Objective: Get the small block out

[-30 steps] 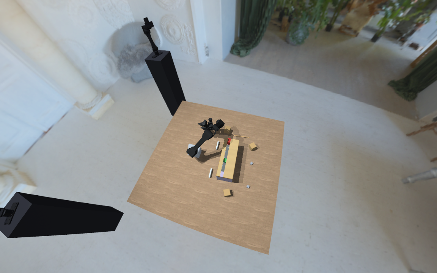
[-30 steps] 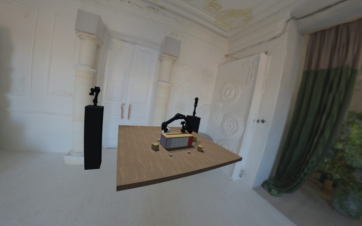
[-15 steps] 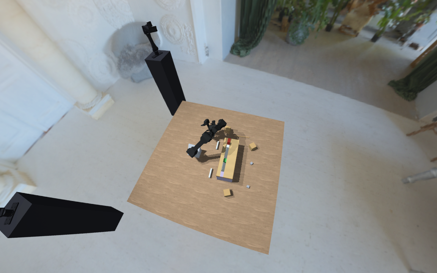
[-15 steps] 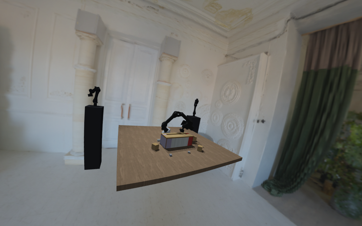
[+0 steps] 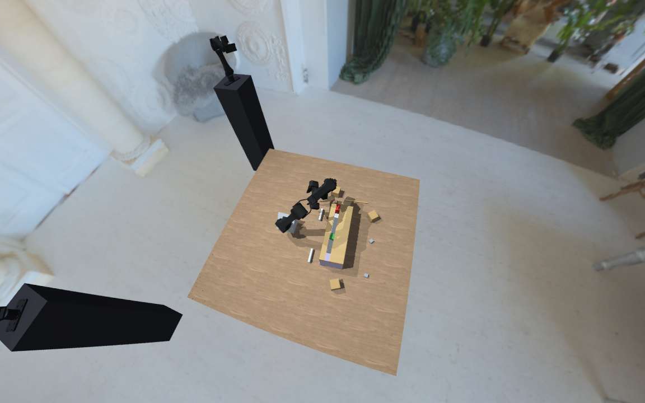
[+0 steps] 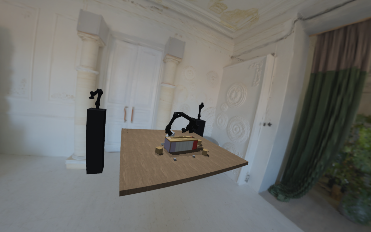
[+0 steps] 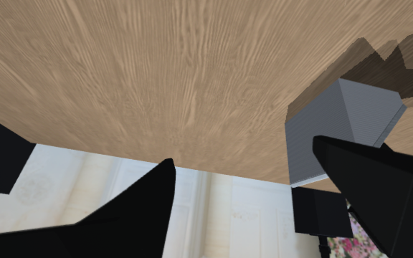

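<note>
The box (image 5: 346, 235) (image 6: 181, 146) has a yellow top with a long slot. One end is red (image 5: 337, 208) (image 6: 195, 144), the other lilac (image 5: 327, 257) (image 6: 167, 144). A small green block (image 5: 332, 236) shows in the slot, between the middle and the lilac end; it is hidden in the exterior view. My gripper (image 5: 312, 195) (image 6: 183, 130) (image 7: 241, 154) is open and empty, raised above the table on the arm's side of the box, near the red end. The wrist view shows neither box nor block between the fingers.
Wooden cubes (image 5: 336, 191) (image 5: 373, 215) (image 5: 335, 284) stand around the box. Two white bars (image 5: 321, 214) (image 5: 311, 255) lie on the arm's side. Two small grey blocks (image 5: 370, 240) (image 5: 365, 275) lie on the far side. A thin stick (image 5: 360, 201) lies by the red end.
</note>
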`<state>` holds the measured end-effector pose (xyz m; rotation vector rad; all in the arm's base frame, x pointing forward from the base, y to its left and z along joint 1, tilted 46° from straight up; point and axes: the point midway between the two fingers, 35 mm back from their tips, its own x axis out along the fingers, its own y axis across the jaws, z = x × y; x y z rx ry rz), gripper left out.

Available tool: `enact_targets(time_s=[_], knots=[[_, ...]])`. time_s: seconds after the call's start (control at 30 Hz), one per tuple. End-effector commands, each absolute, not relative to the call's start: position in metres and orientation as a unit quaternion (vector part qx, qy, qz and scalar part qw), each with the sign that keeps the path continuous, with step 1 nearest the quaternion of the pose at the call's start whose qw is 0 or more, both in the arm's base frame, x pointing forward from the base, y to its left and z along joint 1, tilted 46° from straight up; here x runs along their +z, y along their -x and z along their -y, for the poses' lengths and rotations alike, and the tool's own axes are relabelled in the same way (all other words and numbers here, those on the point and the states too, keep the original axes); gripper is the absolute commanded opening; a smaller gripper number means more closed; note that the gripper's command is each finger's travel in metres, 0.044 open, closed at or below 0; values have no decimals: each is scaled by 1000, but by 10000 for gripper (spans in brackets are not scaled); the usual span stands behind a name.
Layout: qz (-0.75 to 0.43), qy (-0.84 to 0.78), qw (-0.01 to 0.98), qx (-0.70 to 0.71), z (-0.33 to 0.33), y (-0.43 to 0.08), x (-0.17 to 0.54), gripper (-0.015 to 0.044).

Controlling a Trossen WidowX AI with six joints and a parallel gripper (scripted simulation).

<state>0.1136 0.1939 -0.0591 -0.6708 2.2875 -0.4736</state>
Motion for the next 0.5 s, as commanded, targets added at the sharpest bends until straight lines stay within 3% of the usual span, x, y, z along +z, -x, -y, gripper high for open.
enact_targets(time_s=[0.0, 0.47], knots=[[-700, 164, 546, -431, -166, -170, -16, 400], [-422, -61, 691, -583, -138, -234, 40, 400]])
